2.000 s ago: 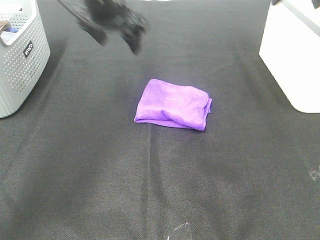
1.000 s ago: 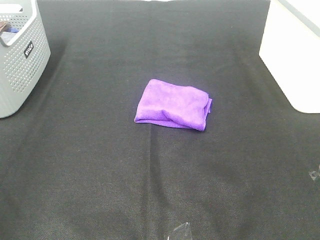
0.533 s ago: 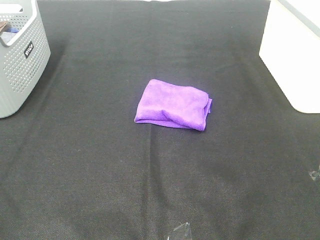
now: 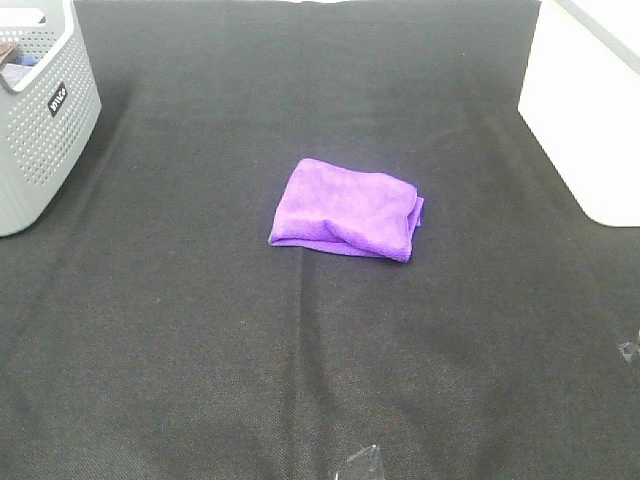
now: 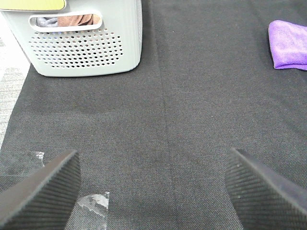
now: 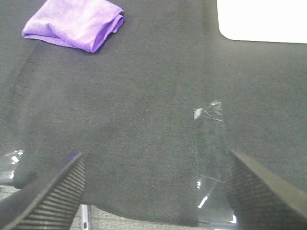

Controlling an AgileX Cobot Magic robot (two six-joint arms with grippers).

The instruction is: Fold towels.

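Observation:
A purple towel [image 4: 346, 209] lies folded into a small rectangle near the middle of the black table cloth. It also shows in the left wrist view [image 5: 289, 44] and in the right wrist view [image 6: 74, 24]. My left gripper [image 5: 153, 191] is open and empty, high over the cloth, with the grey basket beyond it. My right gripper [image 6: 153, 191] is open and empty over the cloth near its edge, well away from the towel. Neither arm shows in the high view.
A grey perforated basket [image 4: 40, 120] stands at the far left with cloth inside [image 5: 67, 21]. A white box [image 4: 585, 110] stands at the far right. Clear tape strips stick to the cloth [image 6: 211, 143] [image 5: 96, 203]. The black cloth [image 4: 200, 330] covers the table.
Two seconds ago a blurred black arm hung over the far part of the table. It has withdrawn out of the high view. The towel has not moved.

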